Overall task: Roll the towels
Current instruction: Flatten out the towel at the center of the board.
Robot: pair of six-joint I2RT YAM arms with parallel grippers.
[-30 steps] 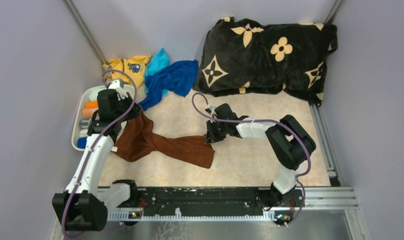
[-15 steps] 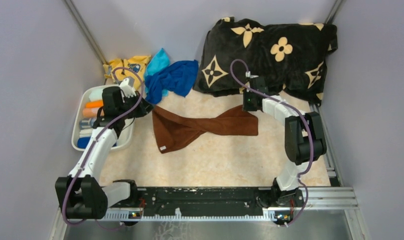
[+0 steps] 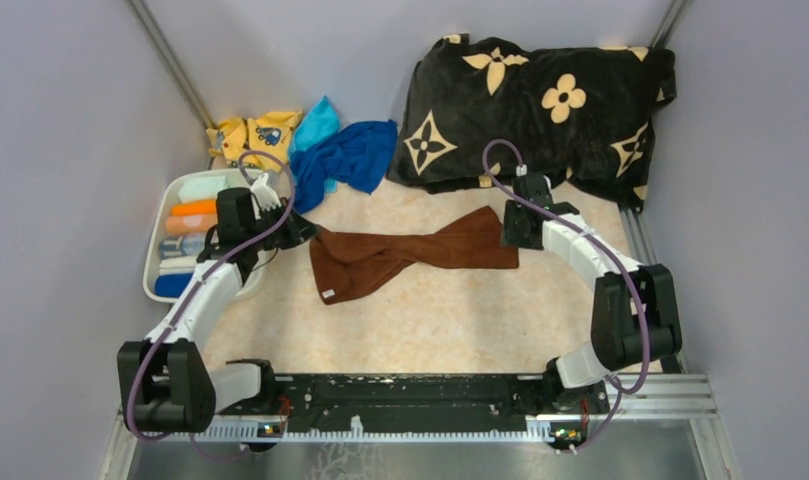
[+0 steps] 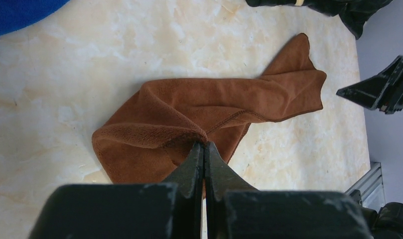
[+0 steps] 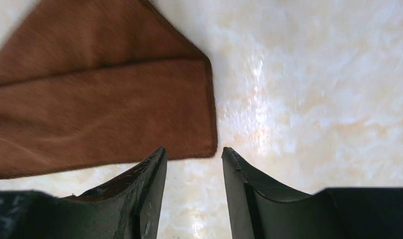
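Not rolled yet: the brown cloth towel (image 3: 410, 255) lies twisted on the beige surface (image 3: 460, 320). The left claw (image 4: 204, 149) pinches its left end, and the right claw (image 5: 192, 154) is parted beside its right corner.

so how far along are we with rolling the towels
Several towels are already rolled in the white bin. The brown towel lies stretched across the table, twisted mid-length. In hand: the left gripper is shut on its left end; the right gripper hangs open over the right corner. Left: flattening and rolling it, then the blue towels piled at the back.
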